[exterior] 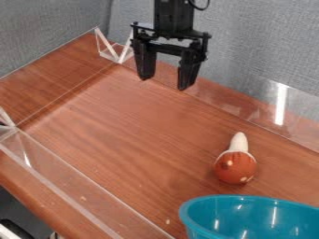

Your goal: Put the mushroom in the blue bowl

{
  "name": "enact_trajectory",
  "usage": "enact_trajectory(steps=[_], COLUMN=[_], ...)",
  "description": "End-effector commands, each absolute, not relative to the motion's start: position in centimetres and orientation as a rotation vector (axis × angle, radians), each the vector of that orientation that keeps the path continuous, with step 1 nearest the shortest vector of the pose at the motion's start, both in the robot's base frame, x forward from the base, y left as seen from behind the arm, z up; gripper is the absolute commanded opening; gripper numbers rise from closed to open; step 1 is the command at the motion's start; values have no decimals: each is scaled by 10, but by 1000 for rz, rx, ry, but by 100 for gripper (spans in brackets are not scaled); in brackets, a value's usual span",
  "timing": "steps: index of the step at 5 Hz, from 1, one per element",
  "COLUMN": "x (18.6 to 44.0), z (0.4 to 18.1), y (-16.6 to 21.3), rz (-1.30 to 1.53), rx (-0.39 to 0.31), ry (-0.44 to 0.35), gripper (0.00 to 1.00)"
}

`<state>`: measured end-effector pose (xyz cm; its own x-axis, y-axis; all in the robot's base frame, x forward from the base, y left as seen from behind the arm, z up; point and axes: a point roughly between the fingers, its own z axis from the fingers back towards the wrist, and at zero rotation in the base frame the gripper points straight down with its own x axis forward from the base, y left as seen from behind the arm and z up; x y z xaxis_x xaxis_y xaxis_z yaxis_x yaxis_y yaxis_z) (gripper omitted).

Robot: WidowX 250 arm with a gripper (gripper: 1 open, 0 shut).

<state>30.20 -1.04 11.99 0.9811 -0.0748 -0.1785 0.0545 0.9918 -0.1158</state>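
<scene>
The mushroom (234, 162) lies on its side on the wooden table, red-orange cap toward the front, cream stem pointing back. The blue bowl (249, 219) sits at the bottom right corner, partly cut off by the frame edge, just in front of the mushroom. My gripper (167, 75) hangs over the back of the table, pointing down, its two black fingers (145, 63) spread open with nothing between them. It is well to the upper left of the mushroom and apart from it.
The wooden table (112, 121) is ringed by clear plastic walls: one along the left front edge (50, 173), one at the back left (106, 47), one at the back right (281, 103). A grey wall stands behind.
</scene>
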Motion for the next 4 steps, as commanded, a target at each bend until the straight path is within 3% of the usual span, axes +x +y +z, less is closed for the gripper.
enact_trajectory(steps=[1, 4], x=[302, 298], z=[123, 109], y=[-20, -81], rz=[-94, -208], rx=[-109, -105], ry=[157, 130], gripper=[100, 100])
